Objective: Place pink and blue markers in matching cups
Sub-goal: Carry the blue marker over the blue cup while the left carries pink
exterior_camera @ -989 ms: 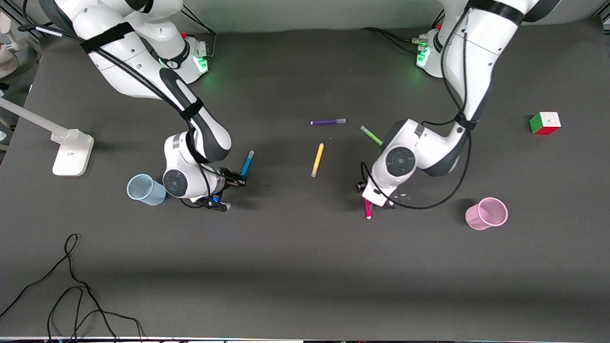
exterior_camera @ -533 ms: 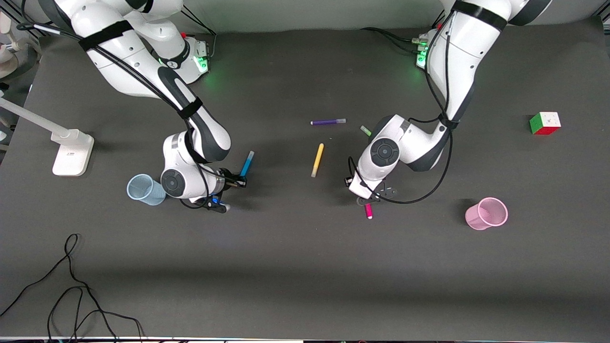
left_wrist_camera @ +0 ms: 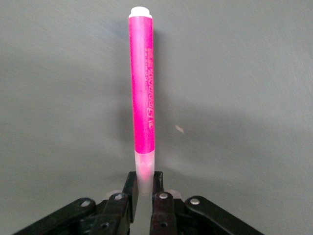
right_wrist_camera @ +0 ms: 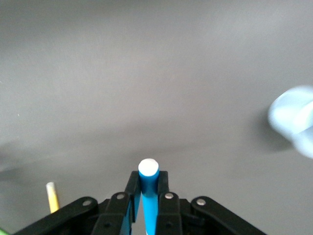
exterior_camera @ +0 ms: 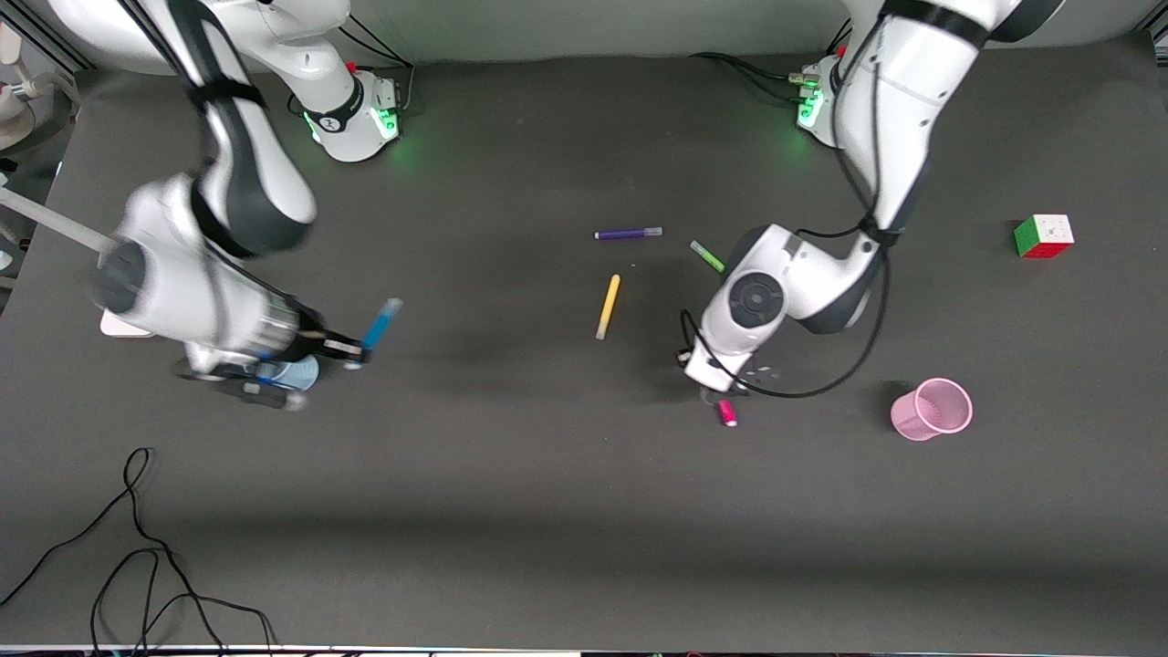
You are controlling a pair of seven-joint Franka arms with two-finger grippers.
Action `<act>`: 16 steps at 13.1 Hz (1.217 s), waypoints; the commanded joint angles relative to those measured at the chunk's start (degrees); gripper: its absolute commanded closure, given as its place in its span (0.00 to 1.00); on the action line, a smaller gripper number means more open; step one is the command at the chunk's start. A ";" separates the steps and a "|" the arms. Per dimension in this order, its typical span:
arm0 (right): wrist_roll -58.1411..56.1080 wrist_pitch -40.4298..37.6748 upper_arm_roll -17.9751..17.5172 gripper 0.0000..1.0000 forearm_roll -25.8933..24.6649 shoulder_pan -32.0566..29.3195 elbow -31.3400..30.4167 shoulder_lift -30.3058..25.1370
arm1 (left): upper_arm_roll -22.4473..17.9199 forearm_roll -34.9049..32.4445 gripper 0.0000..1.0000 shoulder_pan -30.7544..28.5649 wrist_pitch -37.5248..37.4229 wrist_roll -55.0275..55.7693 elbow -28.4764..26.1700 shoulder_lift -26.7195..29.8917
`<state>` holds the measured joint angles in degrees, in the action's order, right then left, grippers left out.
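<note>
While both of my arms reach out over the dark table [exterior_camera: 566, 511], the right one hangs above the right arm's end of it, and my right gripper [exterior_camera: 351, 349] is clamped tight on the blue marker [exterior_camera: 380, 326], which juts up and out from the closed fingers [right_wrist_camera: 131, 195]; in the right wrist view that marker [right_wrist_camera: 148, 196] points straight toward the camera between the two pads. My right gripper is not yet over the pale blue cup [exterior_camera: 290, 373], which stands on the table and is mostly hidden by the wrist. My left arm bends low nearer the middle of the table, and my left gripper [exterior_camera: 721, 394] has closed on the pale cap end of the pink marker [exterior_camera: 727, 412], whose body stands straight out from the fingers [left_wrist_camera: 157, 196] in the left wrist view [left_wrist_camera: 142, 98]. The pink cup [exterior_camera: 933, 409] stands apart from it toward the left arm's end of the table. A colour cube [exterior_camera: 1043, 235] sits farther from the front camera than that cup. Between my arms lie a yellow marker [exterior_camera: 608, 307], a purple marker [exterior_camera: 628, 234] and a green marker [exterior_camera: 709, 256], the last partly under my left wrist.
</note>
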<state>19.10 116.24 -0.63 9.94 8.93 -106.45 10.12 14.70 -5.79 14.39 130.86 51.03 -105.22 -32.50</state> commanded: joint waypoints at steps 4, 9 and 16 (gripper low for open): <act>-19.41 6.44 8.43 1.00 -8.27 0.38 -3.94 -8.80 | 0.33 8.91 1.00 -15.67 -40.11 -9.43 22.31 7.36; -28.94 29.17 12.41 1.00 -8.27 0.39 -21.05 -11.62 | 0.24 26.43 1.00 -32.21 -44.64 -11.39 20.16 5.87; -30.78 37.82 13.63 1.00 -8.27 0.39 -26.71 -8.11 | 0.24 35.59 1.00 -40.40 -44.29 -17.80 21.02 -4.23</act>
<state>-9.50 151.07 11.64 2.87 9.06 -131.80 1.61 14.11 28.78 -24.48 86.53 34.83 -85.34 -35.37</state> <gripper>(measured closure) 0.815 0.841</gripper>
